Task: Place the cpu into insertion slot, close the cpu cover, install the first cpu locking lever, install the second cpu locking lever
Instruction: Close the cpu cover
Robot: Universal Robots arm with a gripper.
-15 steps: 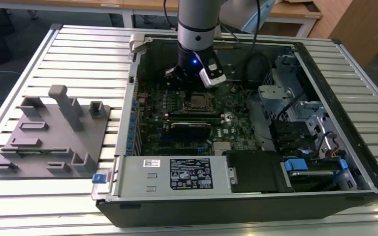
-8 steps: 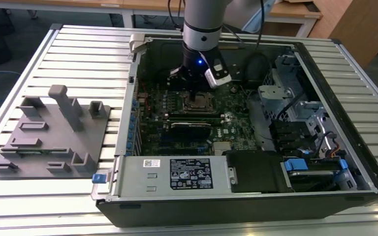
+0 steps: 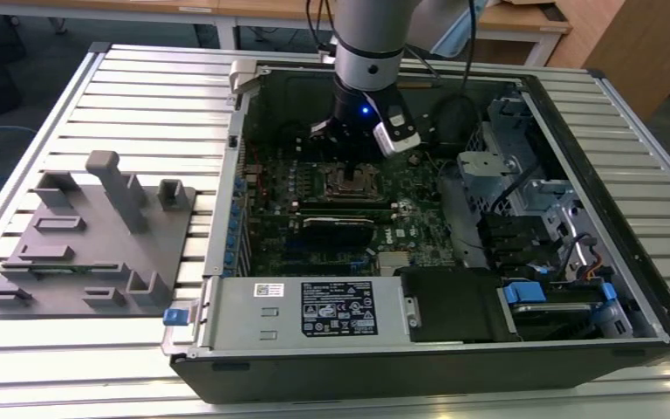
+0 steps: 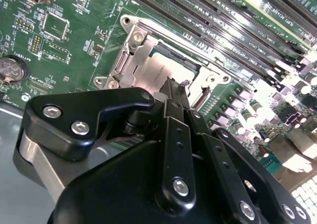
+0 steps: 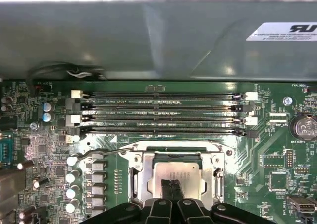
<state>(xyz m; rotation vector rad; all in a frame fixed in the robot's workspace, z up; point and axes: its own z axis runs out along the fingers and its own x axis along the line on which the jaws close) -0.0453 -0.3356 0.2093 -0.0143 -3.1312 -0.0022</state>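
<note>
Hand: the black two-fingered gripper (image 5: 172, 190) hangs low over the board, slim fingertips pressed together with nothing between them

Contact: the tips are on, or just above, the metal surface right beneath them; which of the two I cannot tell

Chip: the small flat square cpu with a silver-grey metal top (image 5: 189, 177) lies directly under the fingertips, level and squared up in its seat

Socket: the small square insertion slot with a silvery metal rim (image 3: 356, 186) sits straight below the hand, inside the open black computer case (image 3: 428, 384)

Frame: the thin silvery metal cpu cover with a cut-out middle (image 5: 141, 174) rings the fingertips on every side and looks to be lying flat over the chip's edges

Levers: a thin wire rod (image 5: 106, 150) runs off to one side of the hand, just clear of the frame; whether either lever is latched I cannot tell

Past the fingertips: long narrow black memory slots (image 5: 163, 116) lie just beyond the socket on the green circuit board (image 5: 277, 149)

Done, by my reading: chip seated, frame lowered over it

Left, by my reading: both locking levers, since nothing here shows them hooked down; I would call it roughly halfway
</note>
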